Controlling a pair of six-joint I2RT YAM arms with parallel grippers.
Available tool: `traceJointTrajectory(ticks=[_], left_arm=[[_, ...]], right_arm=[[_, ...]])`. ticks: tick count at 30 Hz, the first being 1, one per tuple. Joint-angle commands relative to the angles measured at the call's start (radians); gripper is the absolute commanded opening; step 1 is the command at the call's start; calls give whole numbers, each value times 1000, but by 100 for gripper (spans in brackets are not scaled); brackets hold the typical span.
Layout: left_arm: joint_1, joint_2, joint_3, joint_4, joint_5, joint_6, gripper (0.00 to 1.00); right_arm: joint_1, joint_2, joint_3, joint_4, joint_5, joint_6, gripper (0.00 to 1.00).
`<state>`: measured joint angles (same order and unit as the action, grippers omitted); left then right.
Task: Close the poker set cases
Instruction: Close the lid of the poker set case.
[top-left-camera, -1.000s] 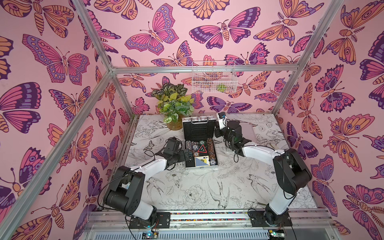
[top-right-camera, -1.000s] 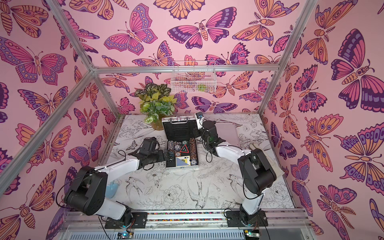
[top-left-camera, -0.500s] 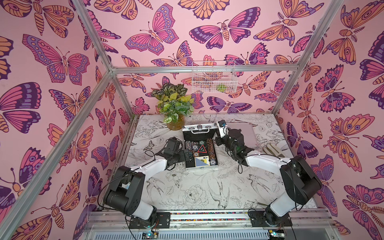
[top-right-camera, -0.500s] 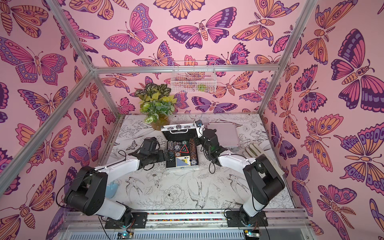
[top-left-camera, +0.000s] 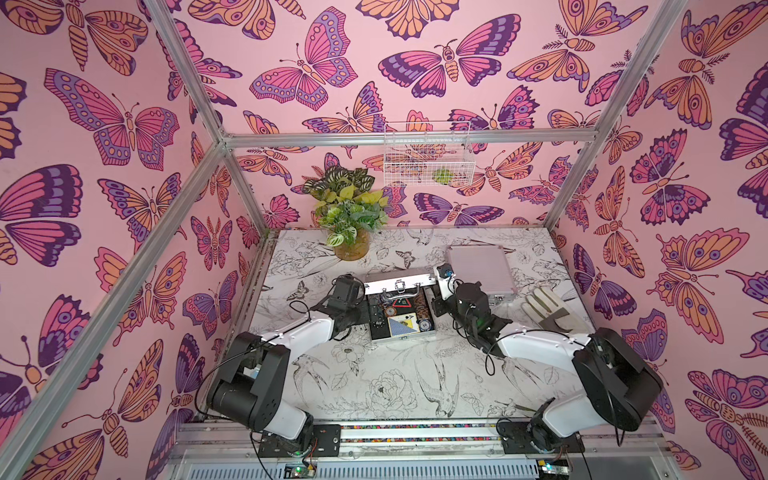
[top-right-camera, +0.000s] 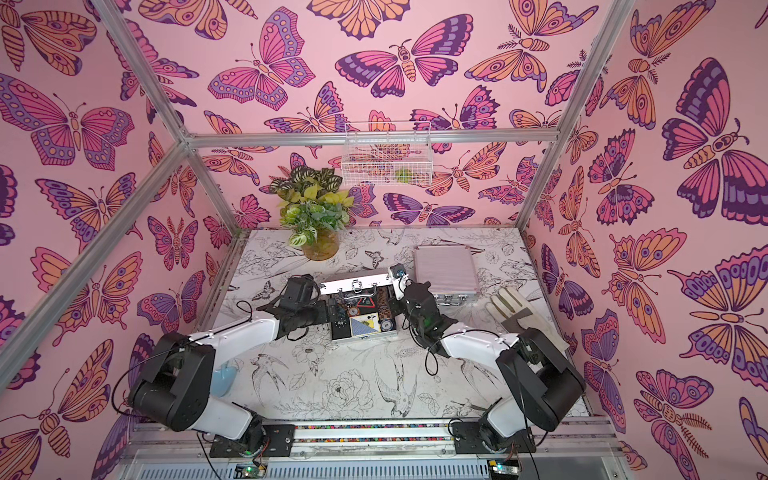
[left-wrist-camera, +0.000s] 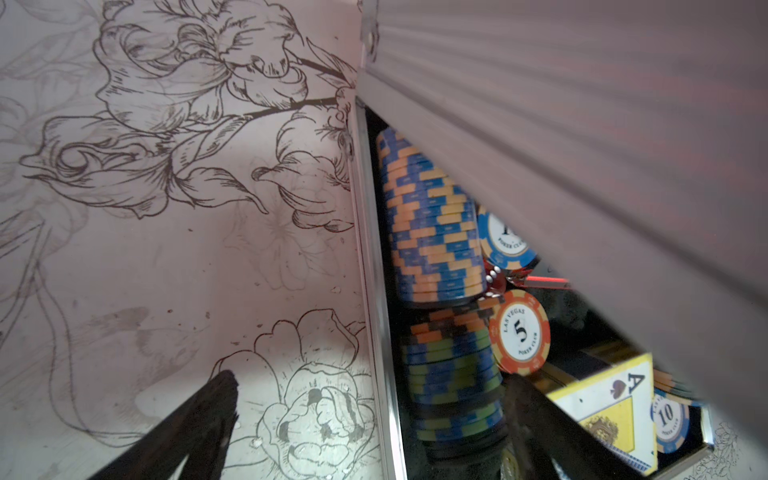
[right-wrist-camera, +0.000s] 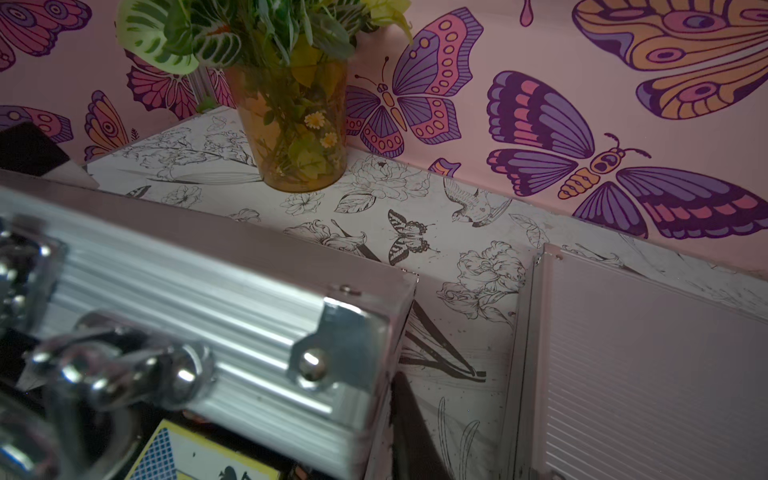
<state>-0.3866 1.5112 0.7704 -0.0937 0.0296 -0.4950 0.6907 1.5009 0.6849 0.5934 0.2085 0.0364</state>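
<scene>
Straddling half-shut case (top-left-camera: 399, 286) side wall, left gripper (left-wrist-camera: 368, 380) spread; right gripper (top-left-camera: 437, 301) beside lid (right-wrist-camera: 257, 316) corner, state unclear.

Half-open silver case (top-left-camera: 399, 284), lid (left-wrist-camera: 582, 124) tilted over chips (left-wrist-camera: 432, 232); closed silver case (top-left-camera: 482, 270) flat beside it.

In the left wrist view, an orange chip (left-wrist-camera: 519, 331) in the open case (left-wrist-camera: 368, 249) says "LAS VEGAS", a big "5" and "POKER CLUB". A blue chip (left-wrist-camera: 670, 420) near it shows "10" and "POKER CLUB". A second blue chip (left-wrist-camera: 503, 241), half hidden, reads "POKER CLUB". The card box (left-wrist-camera: 606, 415) has an "A" beside a black spade.
</scene>
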Motion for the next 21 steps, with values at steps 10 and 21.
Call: traceJointTrajectory(ticks=[10, 21], left_arm=[[-5, -18, -30, 5, -11, 16, 100], [-8, -17, -38, 3, -23, 23, 100]], right_arm=[[6, -44, -16, -76, -114, 96, 31], [15, -56, -34, -66, -182, 164, 39]])
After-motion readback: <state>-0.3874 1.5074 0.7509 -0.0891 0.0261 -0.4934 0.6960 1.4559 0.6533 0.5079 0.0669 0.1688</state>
